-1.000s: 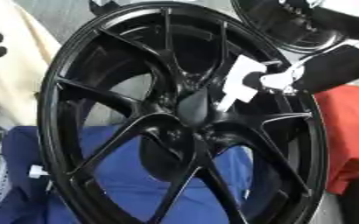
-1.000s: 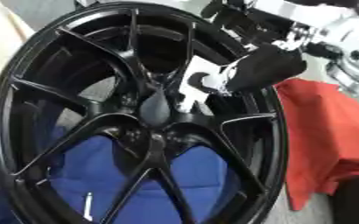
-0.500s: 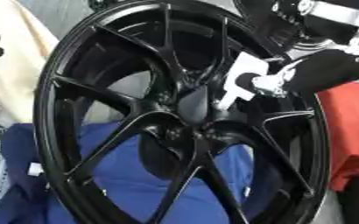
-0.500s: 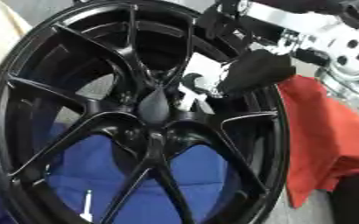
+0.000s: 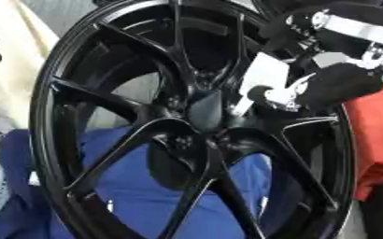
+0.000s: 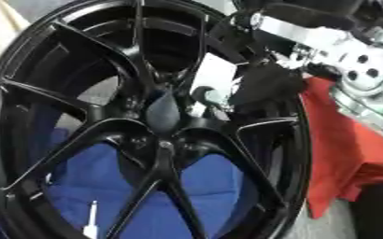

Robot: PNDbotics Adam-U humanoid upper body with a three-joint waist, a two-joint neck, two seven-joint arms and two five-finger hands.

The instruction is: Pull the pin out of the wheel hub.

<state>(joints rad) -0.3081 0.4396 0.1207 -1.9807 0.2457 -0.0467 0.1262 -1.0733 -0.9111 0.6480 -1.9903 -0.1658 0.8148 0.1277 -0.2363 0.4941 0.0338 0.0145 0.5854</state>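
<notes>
Wheel hub (image 5: 204,108): black alloy, rigid, heavy | pin (image 5: 264,93): slim, stiff, hub's 2 o'clock; take by head | right robot hand (image 5: 334,84): closure cannot tell.

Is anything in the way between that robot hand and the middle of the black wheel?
A white piece is in between; the right robot hand is already at the wheel hub, in front of the spokes. The pin itself cannot be made out.
</notes>
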